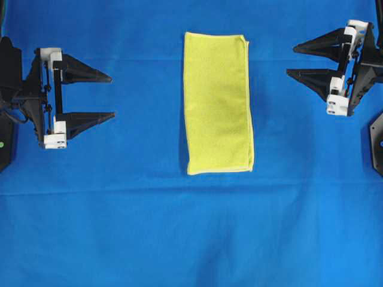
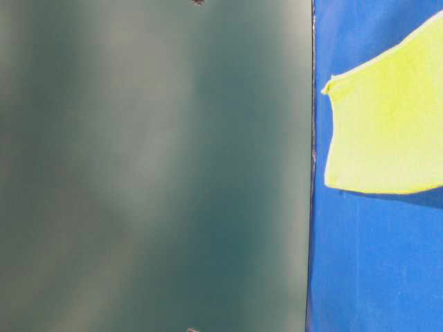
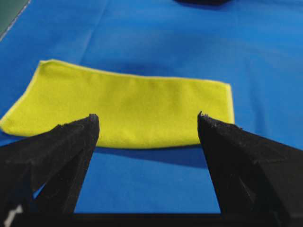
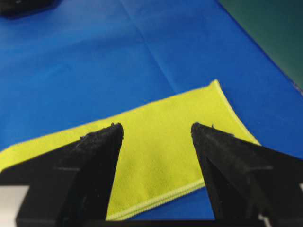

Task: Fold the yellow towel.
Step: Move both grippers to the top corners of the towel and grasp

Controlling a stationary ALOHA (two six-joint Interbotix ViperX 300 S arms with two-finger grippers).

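the yellow towel (image 1: 218,103) lies folded in a long rectangle mid blue cloth (image 1: 191,233). left gripper (image 1: 112,97) and right gripper (image 1: 290,60) gape wide, empty, well apart from it at either side.

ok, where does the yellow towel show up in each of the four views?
Overhead exterior: yellow towel, centre, a tall rectangle between the two tools.
Table-level exterior: right edge, cut off by the frame.
Left wrist: mid-frame, beyond the open left tool.
Right wrist: lower centre, beyond the open right tool.
Shared landmark: the blue cloth under it.
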